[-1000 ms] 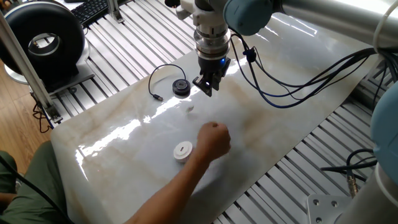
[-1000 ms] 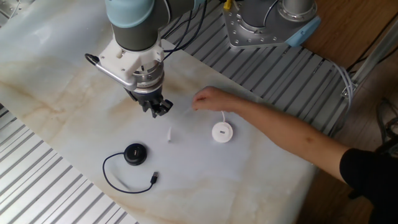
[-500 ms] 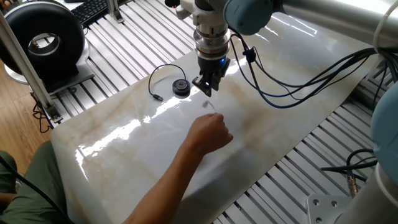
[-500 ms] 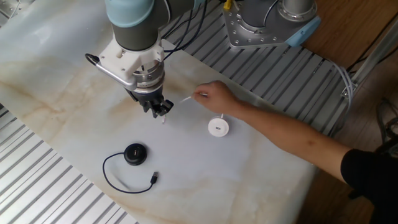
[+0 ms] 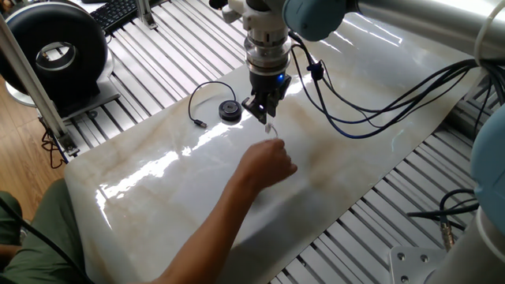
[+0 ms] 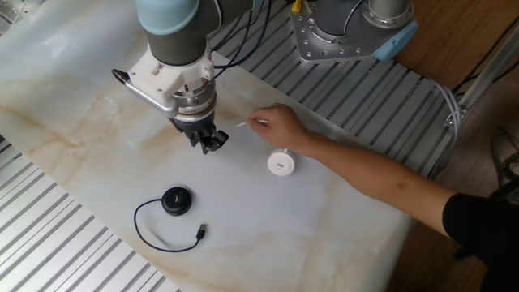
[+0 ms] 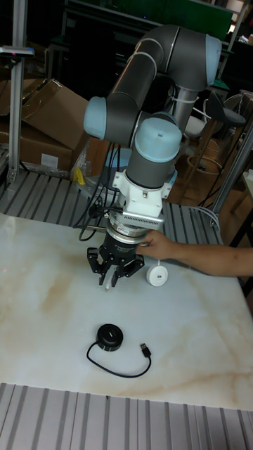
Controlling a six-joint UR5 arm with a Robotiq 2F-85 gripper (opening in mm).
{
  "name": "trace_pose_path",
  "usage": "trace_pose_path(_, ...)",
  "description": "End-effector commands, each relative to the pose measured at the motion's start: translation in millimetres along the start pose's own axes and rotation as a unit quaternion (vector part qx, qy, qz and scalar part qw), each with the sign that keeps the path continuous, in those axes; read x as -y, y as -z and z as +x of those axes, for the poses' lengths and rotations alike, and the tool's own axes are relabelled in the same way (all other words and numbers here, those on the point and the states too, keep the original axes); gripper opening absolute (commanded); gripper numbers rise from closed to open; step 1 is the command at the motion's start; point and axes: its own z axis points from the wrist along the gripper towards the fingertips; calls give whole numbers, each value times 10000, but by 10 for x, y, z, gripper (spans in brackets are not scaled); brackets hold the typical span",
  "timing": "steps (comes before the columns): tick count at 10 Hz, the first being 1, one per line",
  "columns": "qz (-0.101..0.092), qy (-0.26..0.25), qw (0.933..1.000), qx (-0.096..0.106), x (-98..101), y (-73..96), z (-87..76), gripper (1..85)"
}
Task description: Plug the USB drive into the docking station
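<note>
No legible text or labels

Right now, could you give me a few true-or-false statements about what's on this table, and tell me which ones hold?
1. A person's hand is reaching onto the table. True.
2. The black docking station is clamped in the robot's hand. False: it lies on the marble table, apart from the robot's hand.
3. The white USB hub lies beside the person's hand. True.
4. The docking station's cable is plugged into the white USB hub. False: its dark plug lies loose on the table.
5. The robot's hand hangs above the table between the docking station and the person's hand. True.
</note>
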Motion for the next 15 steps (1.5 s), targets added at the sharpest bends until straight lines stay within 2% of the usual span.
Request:
trace_pose_path(1, -135, -128, 9998, -19, -88, 6, 15, 313)
trace_pose_path(4, -83, -122, 9999, -52, -46, -23, 56, 293)
trace_pose_path(10, -180, -149, 9997, -17, -87, -61, 26, 257)
trace_pose_path(12, -118, -98, 9999, 11, -53, -82, 8, 250)
trace_pose_path(15, -127, -59, 9999, -11, -62, -89, 20, 243)
